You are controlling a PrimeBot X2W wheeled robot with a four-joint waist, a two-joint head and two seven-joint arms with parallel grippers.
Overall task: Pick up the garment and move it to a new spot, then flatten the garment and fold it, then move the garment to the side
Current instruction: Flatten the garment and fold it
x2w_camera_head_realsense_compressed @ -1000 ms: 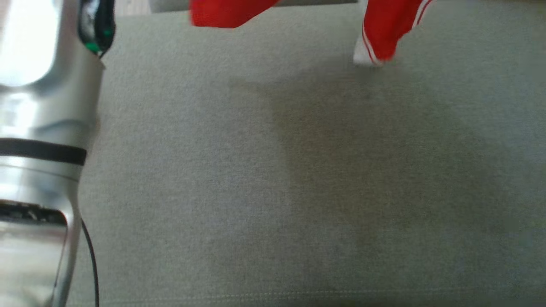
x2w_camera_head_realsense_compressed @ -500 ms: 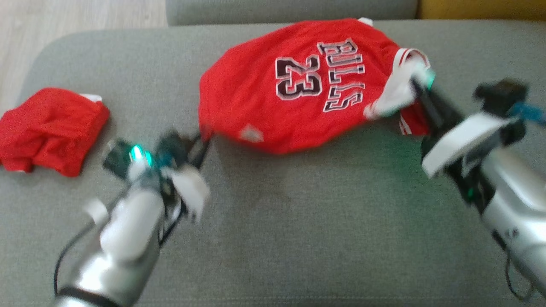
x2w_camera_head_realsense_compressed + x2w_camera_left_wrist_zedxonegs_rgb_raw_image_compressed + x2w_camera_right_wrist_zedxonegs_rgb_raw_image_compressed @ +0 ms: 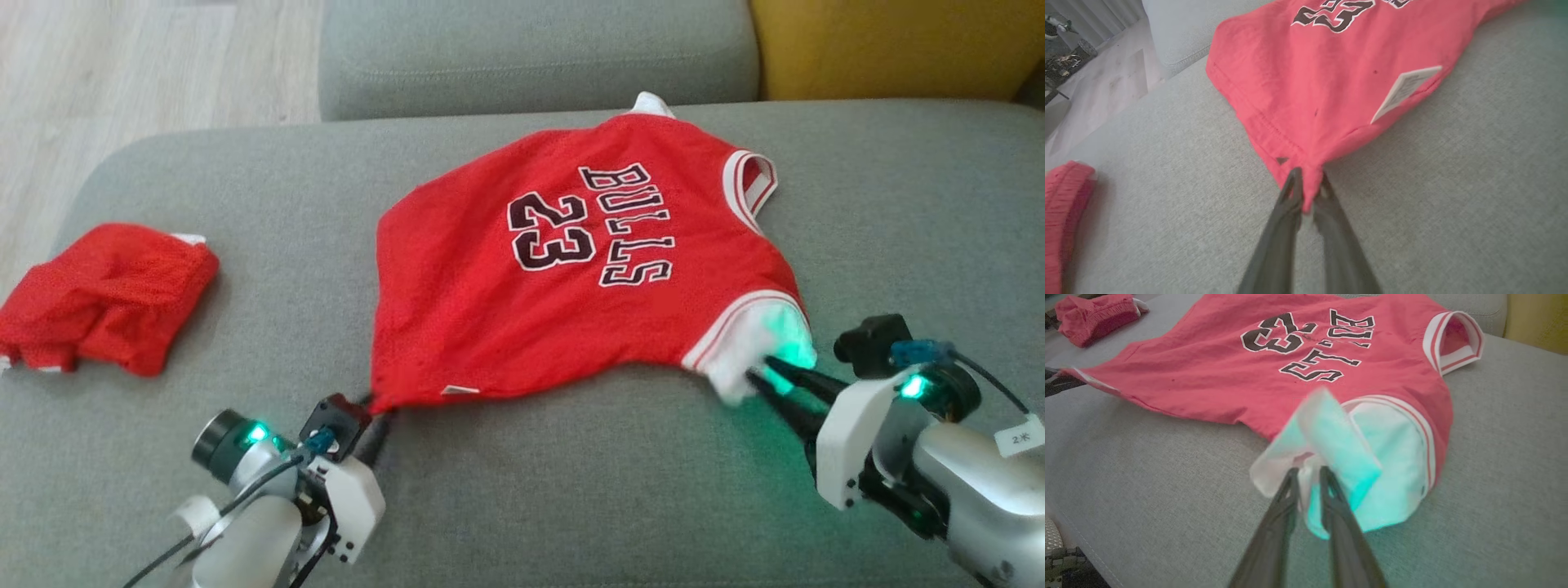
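Observation:
The garment (image 3: 571, 269) is a red jersey with "BULLS 23" and white-trimmed armholes. It lies spread on the grey sofa seat (image 3: 571, 490), stretched between both grippers. My left gripper (image 3: 380, 404) is shut on its lower hem corner; in the left wrist view the red cloth (image 3: 1331, 81) bunches between the dark tips of that left gripper (image 3: 1308, 179). My right gripper (image 3: 758, 376) holds the white sleeve at the near right. In the right wrist view, white fabric of the jersey (image 3: 1249, 363) sits between the narrowly parted fingers of the right gripper (image 3: 1309, 471).
A crumpled red pair of shorts (image 3: 106, 294) lies on the seat's left end. A grey back cushion (image 3: 531, 57) and a yellow cushion (image 3: 882, 49) stand behind the jersey. Pale wood floor (image 3: 122, 73) shows beyond the seat's left edge.
The head camera has shifted. The jersey hung off the seat between the grippers; now it lies spread on it. Both grippers have come lower and nearer, the right one's fingers slightly more apart.

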